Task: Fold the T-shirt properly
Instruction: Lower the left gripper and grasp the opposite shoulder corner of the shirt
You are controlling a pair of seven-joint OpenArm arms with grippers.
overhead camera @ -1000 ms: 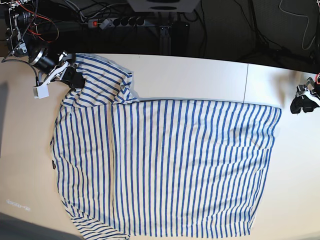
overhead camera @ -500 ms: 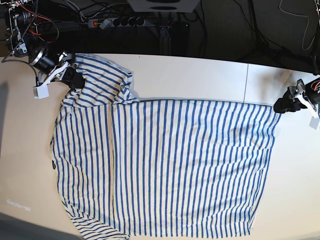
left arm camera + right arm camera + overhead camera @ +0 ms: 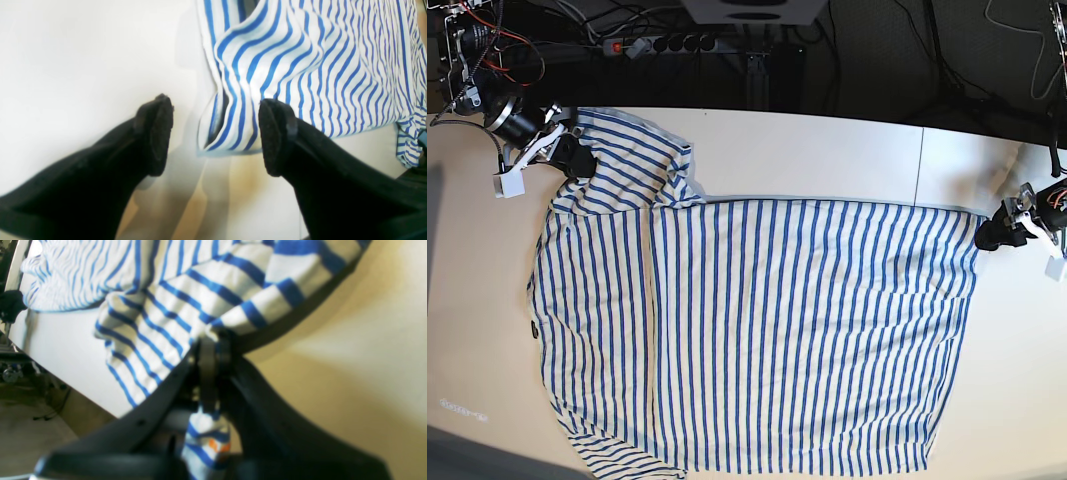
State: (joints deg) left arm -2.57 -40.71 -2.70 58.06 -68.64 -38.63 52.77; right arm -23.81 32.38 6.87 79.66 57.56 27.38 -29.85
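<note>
The T-shirt [image 3: 777,330], cream with thin blue stripes, lies spread flat on the white table [image 3: 827,150], with a small dark tag [image 3: 533,327] at its left edge. My right gripper [image 3: 577,157] is shut on the bunched sleeve at the shirt's upper left; the right wrist view shows the gripper [image 3: 210,346] pinching striped cloth [image 3: 173,306]. My left gripper [image 3: 984,235] is at the shirt's upper right corner. In the left wrist view it [image 3: 215,136] is open, with the raised shirt corner [image 3: 230,133] between its two black fingers [image 3: 156,133], not clamped.
A seam [image 3: 919,165] crosses the table at the right. Behind the table's far edge lie a power strip [image 3: 667,44] and cables on a dark floor. The shirt's lower hem reaches the table's near edge.
My left gripper has moved left and down from beside the shirt to its upper right corner. The right gripper and the shirt have not moved.
</note>
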